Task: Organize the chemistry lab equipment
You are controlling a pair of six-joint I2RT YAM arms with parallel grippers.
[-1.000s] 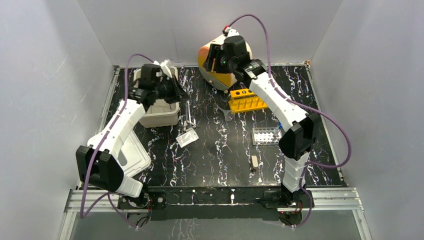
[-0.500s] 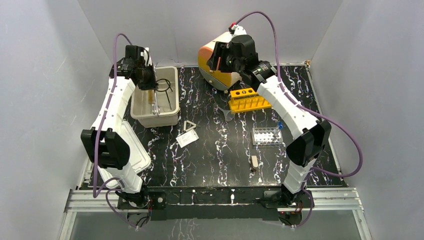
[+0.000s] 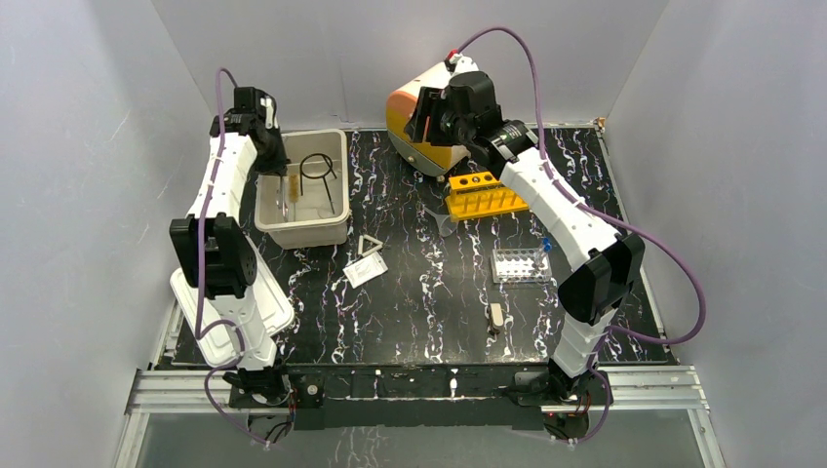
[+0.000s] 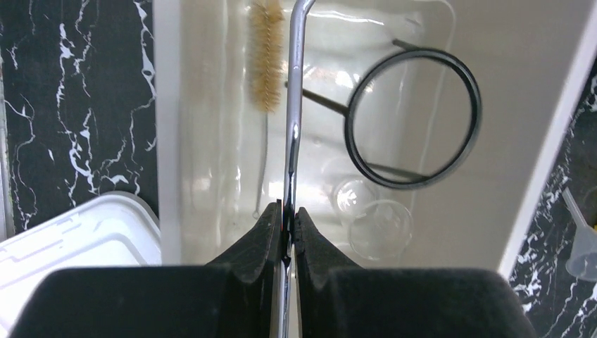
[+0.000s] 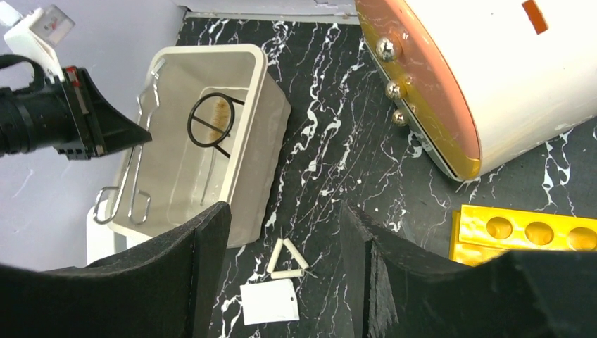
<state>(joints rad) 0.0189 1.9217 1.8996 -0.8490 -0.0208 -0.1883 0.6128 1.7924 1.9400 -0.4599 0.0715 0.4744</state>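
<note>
My left gripper (image 3: 276, 168) is shut on the thin metal tongs (image 4: 292, 127), which hang over the left side of the white tub (image 3: 332, 229). In the tub lie a black ring with three legs, a brown bristle brush (image 4: 266, 56) and a clear glass beaker (image 4: 380, 225). The metal triangle (image 5: 287, 259) and the white square pad (image 5: 269, 303) rest on the table right of the tub. A clear funnel (image 3: 444, 222) and a brown-handled tool (image 3: 496, 315) also lie on the table. My right gripper (image 5: 285, 211) is open, high beside the drawer unit, with nothing in it.
The cream-and-orange drawer unit (image 3: 410, 107) stands at the back. A yellow rack (image 3: 483, 200) and a clear tube rack (image 3: 518, 263) sit on the right. A white lid (image 3: 278, 307) lies at the front left beside my left arm.
My left gripper has carried the tongs leftward from above the table to the tub's left side. The right arm has barely moved.
</note>
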